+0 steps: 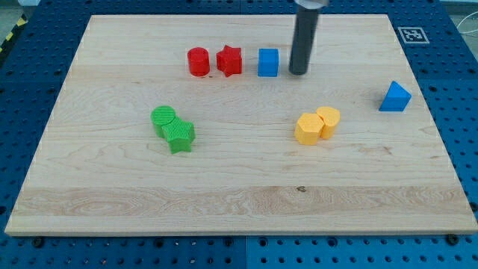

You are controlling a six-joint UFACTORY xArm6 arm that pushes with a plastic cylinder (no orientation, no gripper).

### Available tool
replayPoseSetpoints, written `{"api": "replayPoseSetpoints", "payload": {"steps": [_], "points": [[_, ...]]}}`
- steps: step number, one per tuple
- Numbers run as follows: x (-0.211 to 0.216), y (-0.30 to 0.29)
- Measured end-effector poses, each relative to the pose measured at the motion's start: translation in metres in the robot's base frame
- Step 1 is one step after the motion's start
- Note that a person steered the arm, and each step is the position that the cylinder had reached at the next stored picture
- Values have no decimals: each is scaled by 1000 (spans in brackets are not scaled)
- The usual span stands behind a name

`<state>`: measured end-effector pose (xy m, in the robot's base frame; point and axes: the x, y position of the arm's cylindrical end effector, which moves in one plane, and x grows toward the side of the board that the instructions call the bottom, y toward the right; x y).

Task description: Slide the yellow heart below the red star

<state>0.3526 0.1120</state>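
Blue cube [268, 63] sits just left of my tip [298, 72].

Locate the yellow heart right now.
The yellow heart sits right of the view's centre, touching the yellow block on its left, far below-right of the red star.

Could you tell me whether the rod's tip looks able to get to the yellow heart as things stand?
Probably yes. My tip sits beside the blue cube, and bare board lies between it and the yellow heart. The yellow hexagon touches the heart's left side only.
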Motion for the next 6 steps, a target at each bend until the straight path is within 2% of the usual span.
{"api": "replayPoseSetpoints", "payload": {"steps": [1, 3, 4, 6], "points": [[21, 26], [93, 66], [113, 64], [119, 11]]}}
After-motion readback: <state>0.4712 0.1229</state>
